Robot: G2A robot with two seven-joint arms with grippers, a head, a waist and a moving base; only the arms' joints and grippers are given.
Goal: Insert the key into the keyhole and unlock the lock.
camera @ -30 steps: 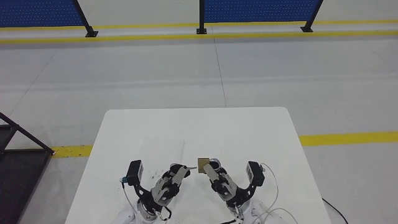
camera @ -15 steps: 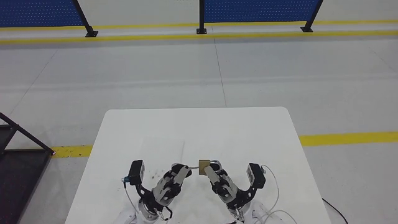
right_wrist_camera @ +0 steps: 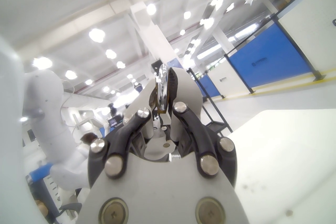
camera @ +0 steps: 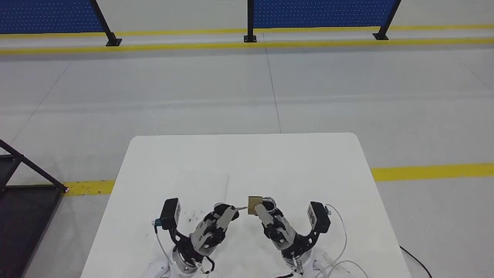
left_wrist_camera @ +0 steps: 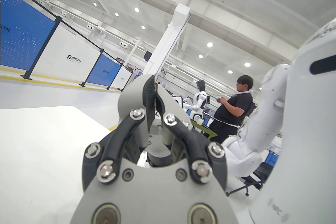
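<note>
Over the last second both arms have stayed almost still, and the lock [camera: 255, 201] has stayed with them. The gap between the two grippers looks much the same.

The lock is off the table [camera: 309, 162], clenched in the right gripper [camera: 261, 208]. In the right wrist view its chrome shackle [right_wrist_camera: 163, 83] stands between the pads, with the brass body just below it. From above, the brass body faces the left arm and the shackle loop sits on the far side of it. So the lock's long axis runs roughly across the table, with its keyhole end probably turned toward the left arm.

The left gripper [camera: 228, 213] is just beside the lock, on its left. In its own wrist view the pads [left_wrist_camera: 151, 99] are pressed together with no gap. A thin sliver runs from those fingertips toward the brass body. I take it for the key [camera: 241, 210], though it is too fine to be sure. Its long axis also lies across the table, tilted slightly away from the robot, with the tip pointing right at the lock's near face. The tip looks to be at the brass or touching it, but I cannot tell whether it has entered the keyhole.

The next move depends on those two axes lining up. The key has to travel rightward along its own length while the right gripper holds the body steady. A small tilt between blade and keyway would make it skate off the face.
</note>
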